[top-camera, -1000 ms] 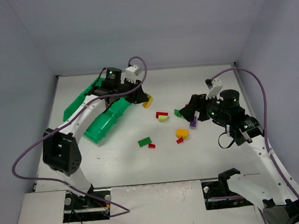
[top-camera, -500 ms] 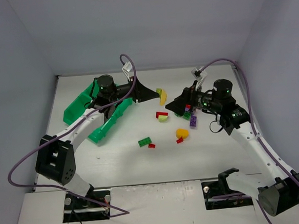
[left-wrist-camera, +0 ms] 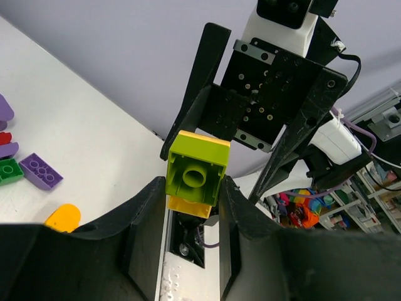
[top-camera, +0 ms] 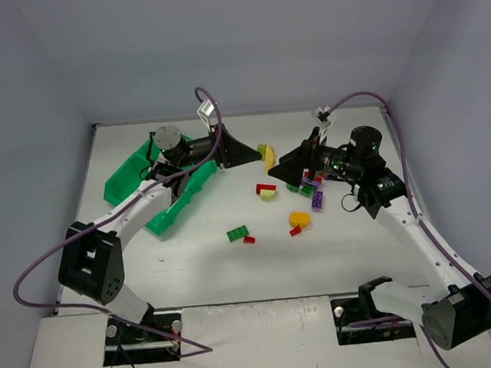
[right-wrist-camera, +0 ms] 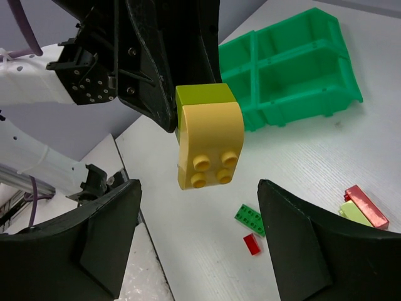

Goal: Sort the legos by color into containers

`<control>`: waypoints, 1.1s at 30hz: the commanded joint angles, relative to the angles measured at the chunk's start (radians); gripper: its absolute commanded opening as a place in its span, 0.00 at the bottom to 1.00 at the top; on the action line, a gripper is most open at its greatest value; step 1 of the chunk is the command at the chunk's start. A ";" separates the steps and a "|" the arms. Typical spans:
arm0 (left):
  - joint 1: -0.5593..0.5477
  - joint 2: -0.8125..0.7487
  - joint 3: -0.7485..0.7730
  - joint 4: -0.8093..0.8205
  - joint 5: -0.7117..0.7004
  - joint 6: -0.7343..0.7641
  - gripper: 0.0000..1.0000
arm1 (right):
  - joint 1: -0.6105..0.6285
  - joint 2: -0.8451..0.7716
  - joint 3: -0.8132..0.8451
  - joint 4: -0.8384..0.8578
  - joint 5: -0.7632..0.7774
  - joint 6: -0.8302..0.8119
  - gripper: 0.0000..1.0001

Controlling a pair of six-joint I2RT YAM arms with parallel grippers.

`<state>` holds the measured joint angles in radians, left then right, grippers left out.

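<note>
Bright, diffuse overhead light is evenly covering the matte white tabletop (top-camera: 201, 271); shadows are lying faint, soft-edged. Left wrist view: near black plastic fingers (left-wrist-camera: 145, 241) are blurring; lime-and-yellow stacked plastic brick (left-wrist-camera: 195, 169) is showing sharp.

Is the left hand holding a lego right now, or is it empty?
Holding. The left hand is shut on a lime lego with a yellow lego stuck to it; its fingers press both sides.

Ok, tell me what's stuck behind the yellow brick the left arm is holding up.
A lime brick, joined to the yellow brick; the left gripper pinches the pair. Their joined faces are hidden.
</note>
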<state>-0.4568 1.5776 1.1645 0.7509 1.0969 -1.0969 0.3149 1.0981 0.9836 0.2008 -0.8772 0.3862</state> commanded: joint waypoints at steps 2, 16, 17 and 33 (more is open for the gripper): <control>-0.009 -0.041 0.041 0.127 0.027 -0.020 0.00 | 0.003 0.006 0.053 0.123 -0.052 0.014 0.71; -0.029 0.001 0.070 0.199 0.050 -0.072 0.00 | 0.007 0.020 0.043 0.149 -0.051 0.026 0.66; -0.029 0.002 0.070 0.199 0.054 -0.072 0.00 | 0.007 0.019 0.043 0.150 -0.051 0.026 0.65; -0.019 0.009 0.066 0.209 0.073 -0.066 0.00 | 0.007 -0.003 0.006 0.154 -0.048 0.031 0.00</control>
<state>-0.4835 1.6054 1.1732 0.8555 1.1412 -1.1622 0.3157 1.1172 0.9855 0.2722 -0.9092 0.4259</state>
